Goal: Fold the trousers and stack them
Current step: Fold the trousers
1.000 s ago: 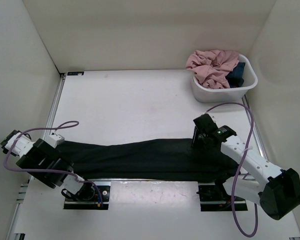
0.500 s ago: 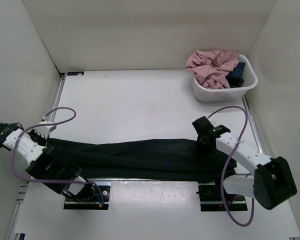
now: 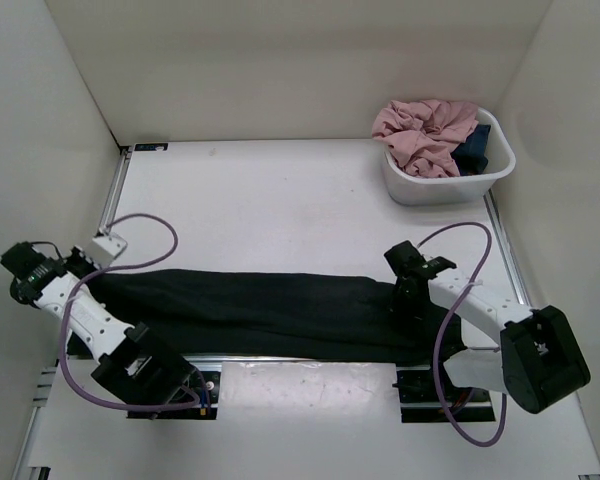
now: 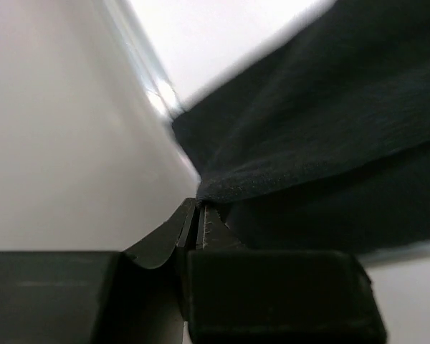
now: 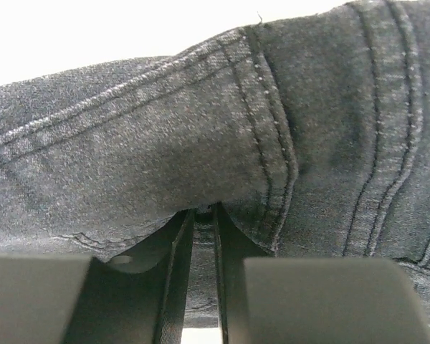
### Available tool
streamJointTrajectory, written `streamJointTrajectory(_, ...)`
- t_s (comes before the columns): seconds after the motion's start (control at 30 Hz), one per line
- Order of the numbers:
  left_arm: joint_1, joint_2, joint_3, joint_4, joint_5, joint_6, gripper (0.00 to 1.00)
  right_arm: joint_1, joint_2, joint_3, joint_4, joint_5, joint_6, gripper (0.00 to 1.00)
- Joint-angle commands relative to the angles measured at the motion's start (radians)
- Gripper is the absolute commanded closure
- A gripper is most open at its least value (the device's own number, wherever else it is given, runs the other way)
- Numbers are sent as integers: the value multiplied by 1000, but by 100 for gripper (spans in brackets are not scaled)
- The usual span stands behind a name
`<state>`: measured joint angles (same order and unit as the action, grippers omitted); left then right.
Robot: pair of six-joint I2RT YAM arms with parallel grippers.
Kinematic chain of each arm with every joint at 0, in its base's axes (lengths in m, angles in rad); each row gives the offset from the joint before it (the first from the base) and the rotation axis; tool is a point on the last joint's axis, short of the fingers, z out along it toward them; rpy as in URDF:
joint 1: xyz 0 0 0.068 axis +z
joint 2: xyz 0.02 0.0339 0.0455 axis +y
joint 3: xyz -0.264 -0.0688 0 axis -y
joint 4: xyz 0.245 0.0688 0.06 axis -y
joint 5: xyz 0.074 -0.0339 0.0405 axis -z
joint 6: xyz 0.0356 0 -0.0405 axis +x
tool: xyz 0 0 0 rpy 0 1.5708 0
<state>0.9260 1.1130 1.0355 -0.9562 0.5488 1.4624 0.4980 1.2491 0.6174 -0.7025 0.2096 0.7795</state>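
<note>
Left gripper [image 4: 199, 215]: fingers pressed together on a fold at the hem edge of the trousers [image 3: 260, 315], at the end farthest from the white laundry tub [image 3: 430, 190]. Right gripper [image 5: 203, 215]: fingers nearly closed, only a slit between them, pinching a stitched seam of the dark fabric at the end nearer the tub.

The trousers lie full length on the table [image 3: 280, 210] as one long band. It is well apart from the tub on its near side and runs leftward away from it.

Change over the last second: the right gripper has dropped from above the cloth down onto it. The left arm has risen, lifting its end of the garment toward the back of the table. The band's upper edge, earlier wavy and uneven in width, now runs straighter and more even.

Interpretation: the garment appears to have been drawn taut between two held ends, which suits straightening the lengthwise fold. One leg already lies folded over the other, and stacking remains. A pink garment [image 3: 425, 130] and a dark blue one [image 3: 475, 145] sit in the tub, untouched.
</note>
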Motion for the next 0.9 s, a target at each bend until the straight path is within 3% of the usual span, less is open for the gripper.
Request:
streamJointTrajectory(0.0,31,-54,-116,19,-101,183,85,-3,-5,-82,-32,-6,49,80)
streamJointTrajectory(0.13,108,-82,-233,37,-157,340,85,-3,-14,-105,-55,-6,59,80)
streamJointTrajectory(0.33,200,-84,-269,59,-230,469,85,-61,-23,-125,-103,24,69,82)
streamJointTrajectory(0.53,247,-2,-235,71,-230,518,85,-179,-33,-137,-114,14,17,84)
streamJointTrajectory(0.67,272,-27,-330,71,-282,598,78,-213,-33,-128,-114,14,-2,84)
streamJointTrajectory(0.8,272,-103,-434,158,-245,580,78,-222,-71,-85,-135,5,-20,84)
streamJointTrajectory(0.87,272,-104,-434,158,-224,529,79,-222,-129,-17,-198,22,-20,77)
